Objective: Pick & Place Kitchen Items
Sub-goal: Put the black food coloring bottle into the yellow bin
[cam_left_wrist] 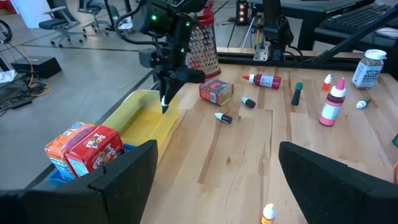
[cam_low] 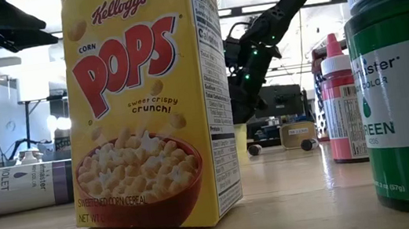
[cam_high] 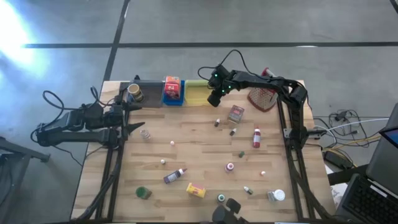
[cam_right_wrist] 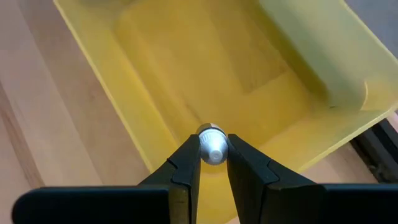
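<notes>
1. We see three trays in a row along the far edge of the wooden tabletop (cam_high: 199, 140): a grey tray (cam_high: 148, 94), a blue tray (cam_high: 173, 98) and a yellow tray (cam_high: 197, 93).
2. The grey tray holds a round jar with a gold lid (cam_high: 135, 93) at its left end.
3. The blue tray holds a red and orange box (cam_high: 172, 86), standing upright and filling most of the tray; the left wrist view shows it too (cam_left_wrist: 84, 148).
4. We see nothing lying in the yellow tray (cam_right_wrist: 249, 81); its floor shows bare in the right wrist view.
5. The right gripper (cam_high: 216, 96) hangs over the near rim of the yellow tray, its fingers (cam_right_wrist: 186, 168) closed on a small white-capped bottle (cam_right_wrist: 212, 147), held cap-up between the tips above the tray's wall.
6. The left gripper (cam_high: 138, 121) waits at the tabletop's left edge, just in front of the grey tray, its fingers spread wide and holding nothing.
7. The other kitchen items lie scattered on the tabletop, outside the trays: a small red tin-like box (cam_high: 236, 113), a red bottle lying down (cam_high: 256, 138), a purple bottle on its side (cam_high: 175, 176), a yellow cereal box (cam_high: 196, 190), a green-capped jar (cam_high: 143, 193) and a white-lidded jar (cam_high: 277, 196).
8. A metal grater (cam_high: 263, 96) stands near the far right corner, beside the right arm.
</notes>
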